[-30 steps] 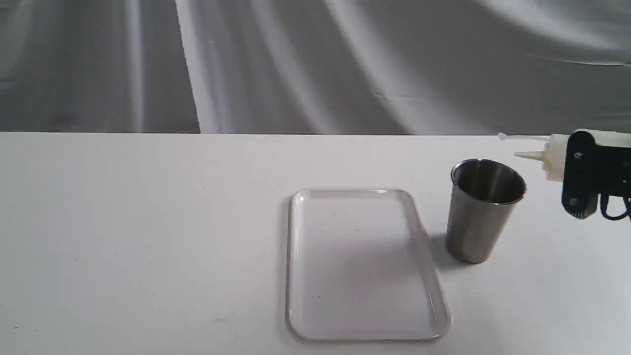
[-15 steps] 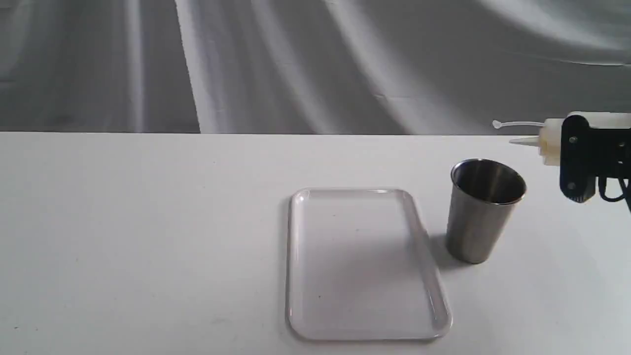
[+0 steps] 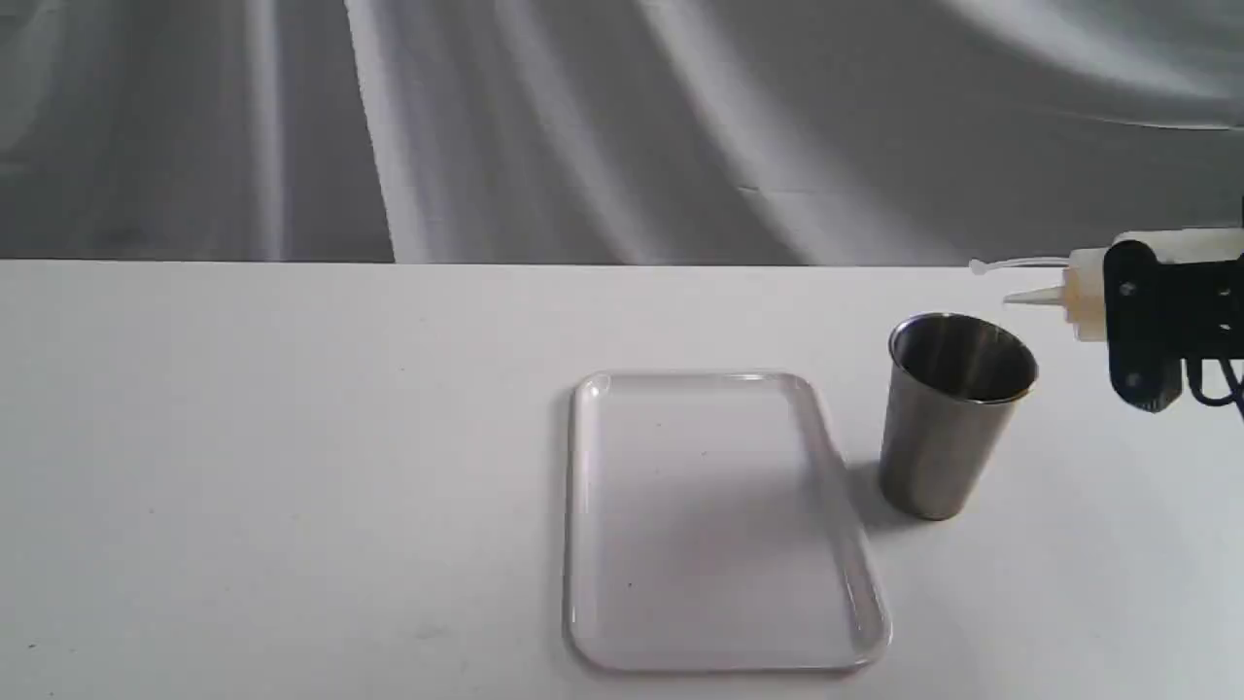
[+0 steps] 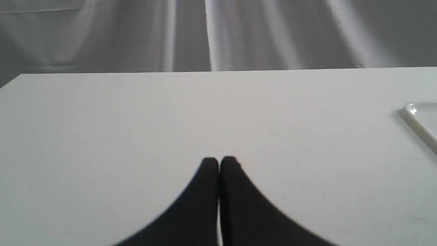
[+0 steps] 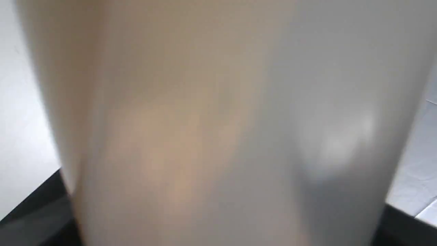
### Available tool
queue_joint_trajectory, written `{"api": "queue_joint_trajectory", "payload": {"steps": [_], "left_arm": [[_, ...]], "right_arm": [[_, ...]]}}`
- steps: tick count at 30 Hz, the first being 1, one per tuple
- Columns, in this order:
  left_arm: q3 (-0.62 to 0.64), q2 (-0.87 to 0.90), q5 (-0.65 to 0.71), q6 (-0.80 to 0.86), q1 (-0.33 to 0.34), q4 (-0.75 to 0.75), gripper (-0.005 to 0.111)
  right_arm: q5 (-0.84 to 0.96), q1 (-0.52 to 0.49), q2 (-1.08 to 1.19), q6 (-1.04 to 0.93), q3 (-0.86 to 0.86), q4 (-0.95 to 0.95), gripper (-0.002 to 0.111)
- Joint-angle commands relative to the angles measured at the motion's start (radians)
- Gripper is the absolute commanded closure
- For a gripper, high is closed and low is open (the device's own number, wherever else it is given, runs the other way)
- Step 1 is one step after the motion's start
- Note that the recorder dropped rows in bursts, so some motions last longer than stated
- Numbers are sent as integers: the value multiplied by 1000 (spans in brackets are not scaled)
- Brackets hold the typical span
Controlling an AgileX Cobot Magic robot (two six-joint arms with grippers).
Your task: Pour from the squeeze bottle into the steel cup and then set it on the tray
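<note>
Bottle, cup and tray on the right half of the bench (image 3: pixel 292 437).
The whitish bottle (image 3: pixel 1087 303) hangs sideways in the air near the right edge, its nozzle pointing left, a little higher than the cup's rim. The steel cup (image 3: pixel 948 428) stands upright just beside the flat white tray (image 3: pixel 719 525), which reaches towards the front edge.

The squeeze bottle (image 5: pixel 218 123) — blurred, both ends cut off.
</note>
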Motion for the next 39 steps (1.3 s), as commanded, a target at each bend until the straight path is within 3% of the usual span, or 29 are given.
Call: {"api": "queue_joint_trajectory", "payload": {"steps": [1,15,23,39], "left_arm": [[4,-3,-9,-1,-8,-1,107],[4,-3,-9,-3,-8,-1,107],[4,-3,-9,-1,-8,-1,107],[4,-3,-9,-5,-8,-1,107]], "right_arm": [[21,4,-7,-1,-7,-15,108],[41,17,15,-34,-43,-15,108],[101,72,81,-124,-99,-15,108],[113,72,86,-308,-135,-15,108]]}}
